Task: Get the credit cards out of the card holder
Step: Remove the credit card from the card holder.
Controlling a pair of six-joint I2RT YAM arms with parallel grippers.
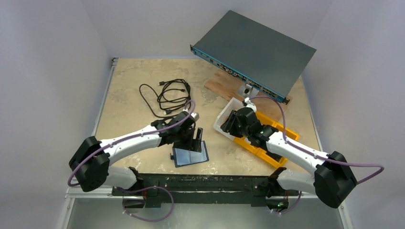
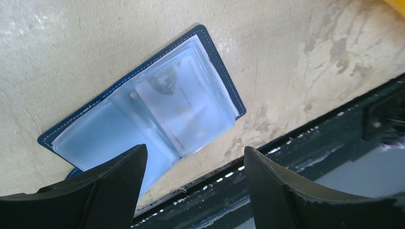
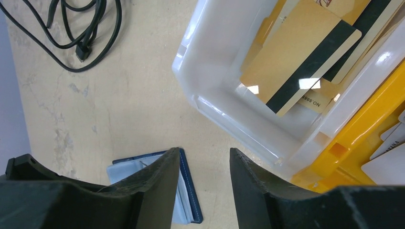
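Observation:
The card holder (image 1: 190,155) lies open and flat on the table near the front edge. It is navy with clear light-blue sleeves. In the left wrist view the card holder (image 2: 143,119) shows a pale card (image 2: 184,107) inside a sleeve. My left gripper (image 1: 193,139) hovers just above it, open and empty (image 2: 193,160). My right gripper (image 1: 228,123) is open and empty (image 3: 205,164) over bare table beside a white bin (image 3: 210,90). That bin holds gold cards (image 3: 298,59) with black stripes. The holder's edge (image 3: 190,191) shows by my right gripper's left finger.
A yellow bin (image 1: 267,148) with white cards (image 3: 387,162) sits right of the white bin (image 1: 228,109). A black cable (image 1: 167,95) lies at the back left. A grey rack unit (image 1: 258,50) leans on a wooden block (image 1: 222,85). A black rail (image 1: 200,183) runs along the front edge.

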